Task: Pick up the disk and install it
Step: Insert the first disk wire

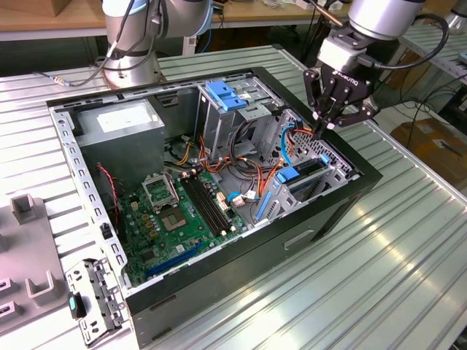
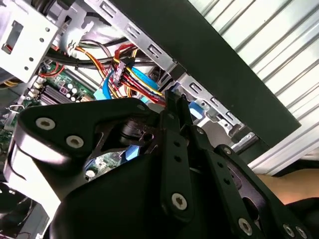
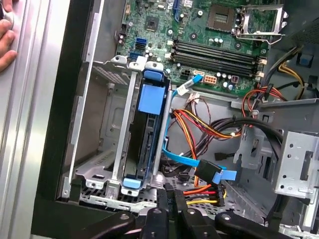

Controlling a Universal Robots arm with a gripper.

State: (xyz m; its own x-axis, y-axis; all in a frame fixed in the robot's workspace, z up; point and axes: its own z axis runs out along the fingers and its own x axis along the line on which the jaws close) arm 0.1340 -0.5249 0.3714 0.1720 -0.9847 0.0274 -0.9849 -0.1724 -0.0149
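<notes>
**Figure.** An open computer case (image 1: 219, 286) lies on the slatted bench (image 1: 387, 277). The pincer (image 1: 322, 128) hangs just above the drive bay (image 1: 337, 169), at the corner of the case toward the exterior view's right. We read its fingers as drawn nearly together, with a narrow gap between them.

**Position of the disk.** The disk (image 3: 143, 149) is not in the pincer's hold. It stands on edge inside the drive bay, between the bay's metal rails and close below the fingertips.

**Orientation.** We judge the disk's long axis to be level, running from the case wall under the pincer toward the motherboard (image 3: 214, 45). Its broad faces are vertical and a thin edge faces up. The blue end tab (image 3: 151, 97) is at the motherboard end. We cannot tell whether the disk is seated to its full depth.

**Hazards, as we judge them.**
- The cables (image 3: 209, 124) and the blue data cable (image 3: 182, 160) lie just beside the bay. Fingers that drift sideways could hook them and strain their plugs.
- A push that lands off the disk's edge could strike the bay's rim. It could also cock the disk in its rails so that it jams.
- A hand (image 3: 6, 42) rests on the bench beside the case. A wide swing of the arm toward that side would bring it near.
</notes>
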